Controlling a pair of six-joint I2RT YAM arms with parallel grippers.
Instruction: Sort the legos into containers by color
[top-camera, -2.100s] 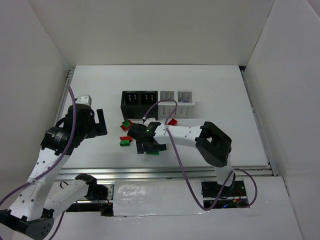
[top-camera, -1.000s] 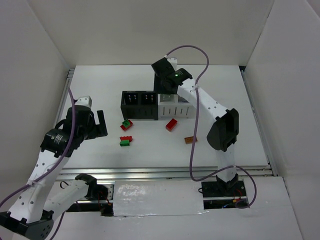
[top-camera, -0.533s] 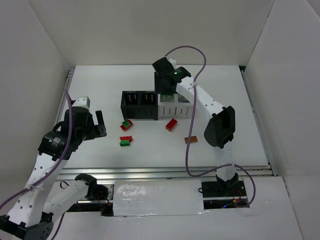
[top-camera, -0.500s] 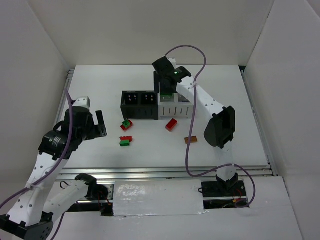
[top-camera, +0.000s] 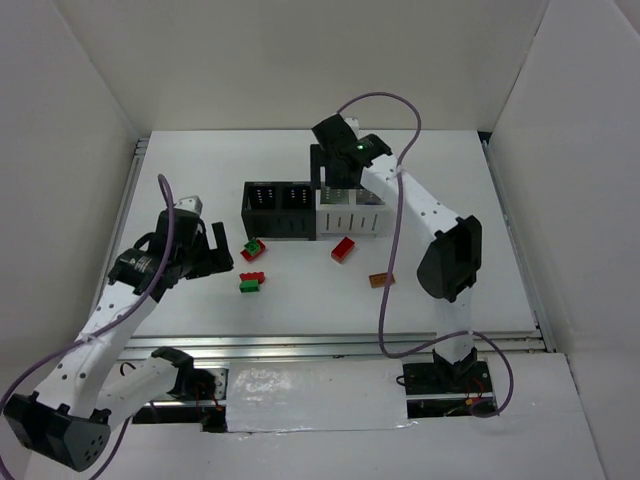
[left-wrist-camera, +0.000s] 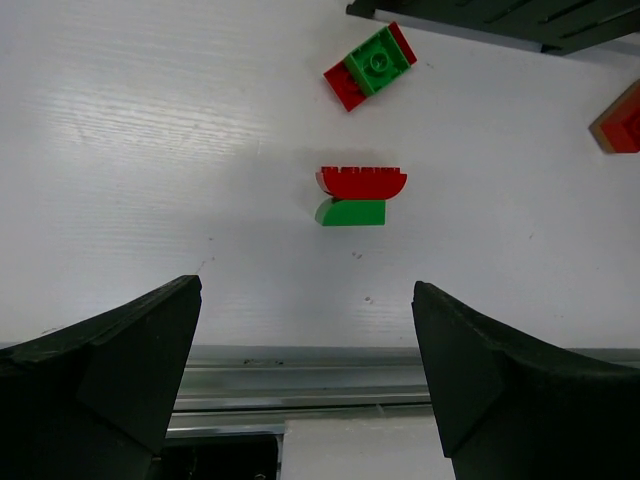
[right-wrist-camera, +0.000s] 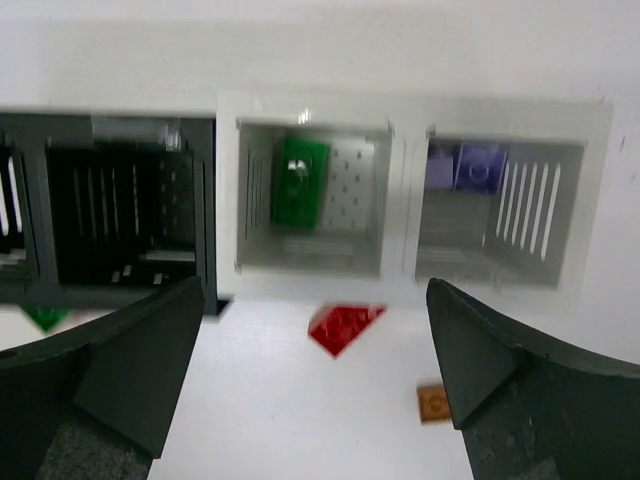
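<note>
The left claw (left-wrist-camera: 305, 288) hangs well above the counter (top-camera: 180, 180), jaws spread wide with nothing between them. A red-over-green pair (left-wrist-camera: 360, 197) lies just ahead at its 12 o'clock. A green-on-red pair (left-wrist-camera: 370, 66) lies beyond that, near the black bins. The nearer pair looks like this claw's pick. Both pairs mix colours, so it should close squarely across the short sides, and the pair will probably need splitting before either half is binned.

At 3 o'clock from these lie a lone red brick (top-camera: 343, 249) and, at its 4 o'clock, an orange brick (top-camera: 381, 280). The containers (top-camera: 280, 230) stand in a row at 12 o'clock of the loose legos.

The right claw (right-wrist-camera: 315, 285) hovers above the white bins, opened wide and holding nothing. Below it a green brick (right-wrist-camera: 300, 180) shows inside the left white bin, too blurred to tell whether it has settled. Purple bricks (right-wrist-camera: 465, 165) lie in the right one. This claw should rise straight up, clear of the walls, before reaching for another brick.
</note>
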